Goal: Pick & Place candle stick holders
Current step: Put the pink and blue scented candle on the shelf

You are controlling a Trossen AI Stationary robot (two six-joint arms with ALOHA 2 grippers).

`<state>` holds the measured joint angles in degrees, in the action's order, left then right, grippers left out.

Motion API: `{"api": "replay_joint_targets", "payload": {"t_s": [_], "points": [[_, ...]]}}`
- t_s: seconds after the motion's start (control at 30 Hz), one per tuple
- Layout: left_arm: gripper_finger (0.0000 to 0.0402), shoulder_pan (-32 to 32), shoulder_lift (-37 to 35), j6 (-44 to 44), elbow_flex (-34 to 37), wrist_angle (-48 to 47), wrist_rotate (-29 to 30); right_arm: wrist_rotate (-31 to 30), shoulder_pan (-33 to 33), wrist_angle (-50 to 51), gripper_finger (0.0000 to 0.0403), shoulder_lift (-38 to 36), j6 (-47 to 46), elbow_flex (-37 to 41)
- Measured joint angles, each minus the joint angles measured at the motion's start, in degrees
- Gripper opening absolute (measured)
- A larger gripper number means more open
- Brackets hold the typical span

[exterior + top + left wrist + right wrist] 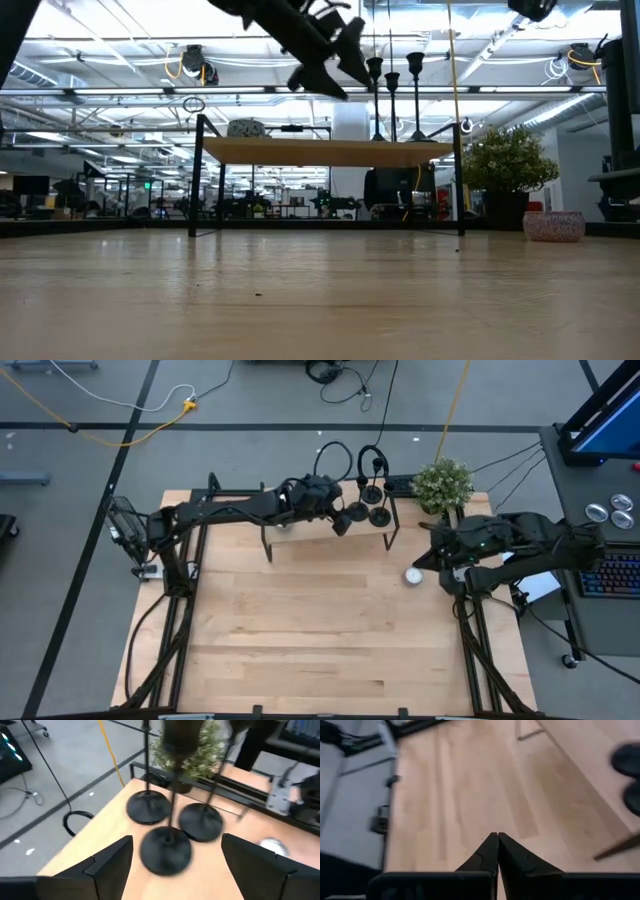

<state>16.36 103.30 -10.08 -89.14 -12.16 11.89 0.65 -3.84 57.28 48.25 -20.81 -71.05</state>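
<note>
The left gripper (172, 862) stood with jaws open around the nearest of 3 candle stick holders (166, 849) on the raised shelf (300, 525); picking it up looked next. The right gripper (498, 851) moved clenched, empty.

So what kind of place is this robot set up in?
Probably a robotics lab or open workshop: a wooden table on a bare grey floor, loose cables taped across it, a keyboard at a side desk, and exposed ceiling lights over rows of workstations behind.
</note>
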Motion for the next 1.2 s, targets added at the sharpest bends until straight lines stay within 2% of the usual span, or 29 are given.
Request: {"api": "replay_joint_targets", "payload": {"t_s": [0.2,0.4,0.6,0.87,1.0,1.2], "points": [[0.0315,-2.4,-6.2,-2.1,0.0,-8.2,0.0,-5.3,0.7,3.9,0.0027,0.2,-3.5,4.3],[0.0316,-4.3,-12.3,-6.1,0.0,-13.8,0.1,-5.4,4.0,10.9,0.0068,2.3,-7.1,5.6],[0.0319,-6.5,-16.4,-6.2,0.0,-19.4,2.2,-5.2,7.0,12.0,0.0108,6.1,-10.5,8.4],[0.0321,-9.8,-21.1,-4.9,0.8,-24.4,3.6,-5.0,9.5,12.4,0.0123,9.2,-11.3,15.2],[0.0321,-11.0,-25.5,-4.5,5.6,-22.9,3.7,-5.0,10.2,13.9,0.0122,8.3,-11.4,17.9],[0.0322,-12.0,-37.4,-3.8,20.8,-13.1,3.7,-5.1,12.3,14.2,0.0129,6.3,-14.3,22.1]]}}
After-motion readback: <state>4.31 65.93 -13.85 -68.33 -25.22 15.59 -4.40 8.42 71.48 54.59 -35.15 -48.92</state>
